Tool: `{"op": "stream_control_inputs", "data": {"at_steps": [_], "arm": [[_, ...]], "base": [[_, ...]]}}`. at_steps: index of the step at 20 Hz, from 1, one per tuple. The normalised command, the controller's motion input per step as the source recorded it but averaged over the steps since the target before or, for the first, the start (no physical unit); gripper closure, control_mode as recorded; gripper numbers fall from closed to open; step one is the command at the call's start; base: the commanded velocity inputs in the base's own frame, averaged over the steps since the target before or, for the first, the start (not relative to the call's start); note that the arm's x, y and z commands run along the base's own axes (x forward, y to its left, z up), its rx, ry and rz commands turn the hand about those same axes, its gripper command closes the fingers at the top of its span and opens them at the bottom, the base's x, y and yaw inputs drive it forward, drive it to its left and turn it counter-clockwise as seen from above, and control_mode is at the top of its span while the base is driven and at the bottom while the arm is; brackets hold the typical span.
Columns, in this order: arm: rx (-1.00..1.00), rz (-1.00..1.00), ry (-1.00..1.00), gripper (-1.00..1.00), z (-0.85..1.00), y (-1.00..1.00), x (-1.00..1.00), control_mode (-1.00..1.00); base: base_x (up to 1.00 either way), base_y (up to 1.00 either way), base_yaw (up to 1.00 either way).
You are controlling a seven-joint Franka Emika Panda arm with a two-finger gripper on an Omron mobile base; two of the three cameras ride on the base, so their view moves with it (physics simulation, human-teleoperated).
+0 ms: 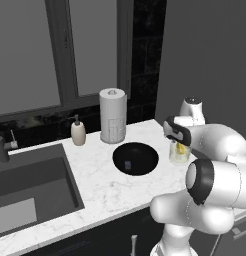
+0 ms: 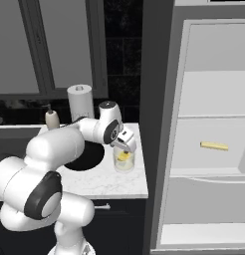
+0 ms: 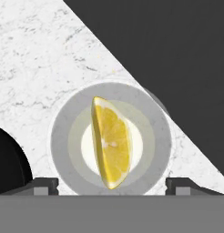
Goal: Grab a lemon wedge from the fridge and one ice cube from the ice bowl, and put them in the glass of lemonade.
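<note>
Directly below the spread claw (image 3: 111,184), the lemon wedge (image 3: 111,142) sits inside the glass of lemonade (image 3: 68,136).

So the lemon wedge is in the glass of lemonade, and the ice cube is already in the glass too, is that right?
Not quite. The lemon wedge is in the glass of lemonade, but the ice cube lies in the ice bowl, as the left base view shows.

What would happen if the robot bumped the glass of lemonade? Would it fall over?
Probably not easily: the glass of lemonade looks short and wide, standing upright on the marble counter. A hard push might slide it, since the counter looks smooth. It sits near the counter's edge, so it could slip off.
</note>
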Motion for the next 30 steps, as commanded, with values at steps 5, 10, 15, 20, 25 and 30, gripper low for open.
{"op": "stream_control_inputs", "data": {"at_steps": [5, 10, 15, 20, 25, 30], "arm": [[0.00, 0.00, 0.00, -1.00, 0.18, 0.00, -0.07, -1.00], [0.02, 0.00, -0.04, -1.00, 0.32, 0.00, -0.18, -1.00], [0.04, 0.00, -0.01, -1.00, 0.27, 0.00, -0.22, -1.00], [0.01, 0.04, -0.03, -1.00, 0.28, 0.13, -0.46, -1.00], [0.00, 0.05, -0.02, -1.00, 0.32, 0.45, -0.72, -1.00], [0.00, 0.11, 0.15, -1.00, 0.67, 0.41, -0.89, -1.00]], "base": [[0.00, 0.00, 0.00], [0.00, 0.00, 0.00], [0.00, 0.00, 0.00], [0.00, 0.00, 0.00], [0.00, 0.00, 0.00], [0.00, 0.00, 0.00]]}}
